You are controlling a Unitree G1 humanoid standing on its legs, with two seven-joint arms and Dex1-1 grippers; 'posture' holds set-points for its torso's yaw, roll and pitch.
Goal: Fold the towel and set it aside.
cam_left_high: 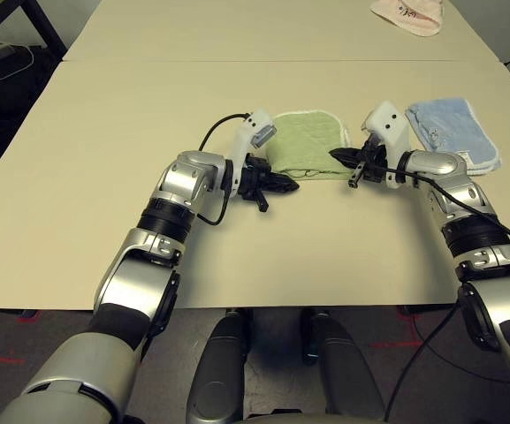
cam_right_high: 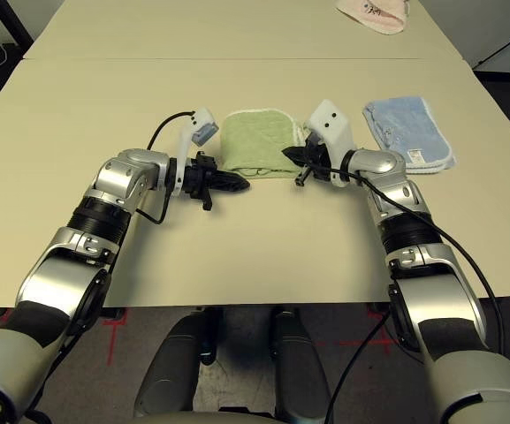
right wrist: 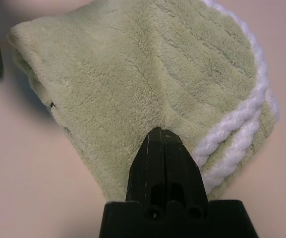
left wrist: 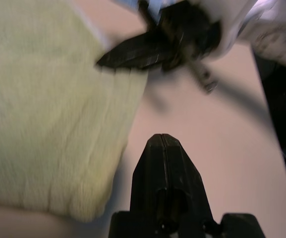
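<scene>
- One towel (cam_left_high: 308, 146), light green with white corded edging, lies folded on the desk (cam_left_high: 104, 159) between the two grippers, at about 12 o'clock from the robot.
- Left gripper (cam_left_high: 283, 185): jaws clenched on nothing, tips just beside the towel's near left corner.
- Right gripper (cam_left_high: 341, 156): jaws clenched, tips at the towel's near right edge; no cloth appears caught between them.
- Count: one green towel, one folded light blue towel (cam_left_high: 452, 132) at 1 o'clock, one pink cloth (cam_left_high: 407, 15) at the desk's far edge, two grippers.
- Risk, as judged: a pinch on a single layer could pull the fold open when the towel is set aside; a sideways push could bunch it against the blue towel.
</scene>
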